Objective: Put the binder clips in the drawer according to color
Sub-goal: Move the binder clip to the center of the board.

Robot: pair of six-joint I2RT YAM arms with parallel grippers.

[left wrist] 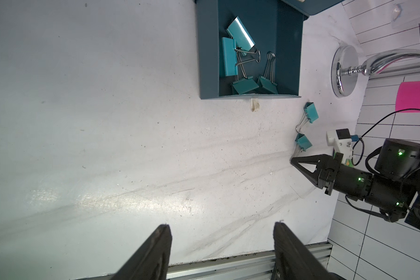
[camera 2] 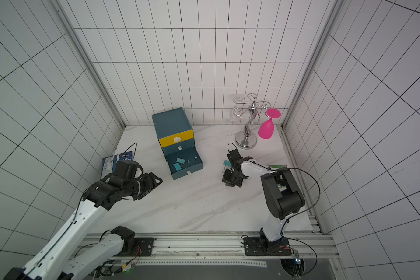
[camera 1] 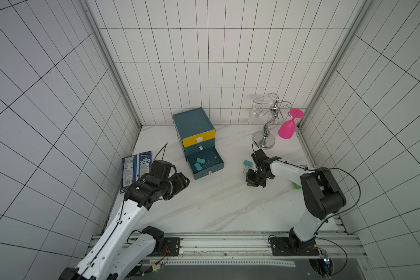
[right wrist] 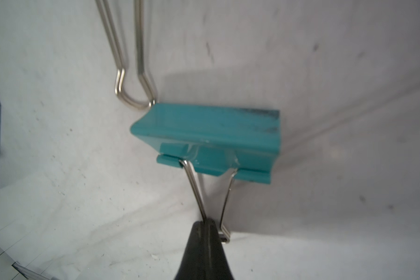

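The right hand (right wrist: 205, 224) is pinching the wire handle of a teal binder clip (right wrist: 209, 135) near the front corner of the pulled-out bottom drawer (left wrist: 207, 60). The left hand (left wrist: 221, 230), spread wide, is hovering over open desk (left wrist: 131, 145) before that drawer's front edge.

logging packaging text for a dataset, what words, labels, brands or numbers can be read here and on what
"TRY ANOTHER ANGLE": white print on the blue packet, in a top view.
Brand word above it: too blurred to read surely.
Nutrition panel and barcode on that packet: too small to read.
Teal clip, drawer box, glass stand: no text seen.
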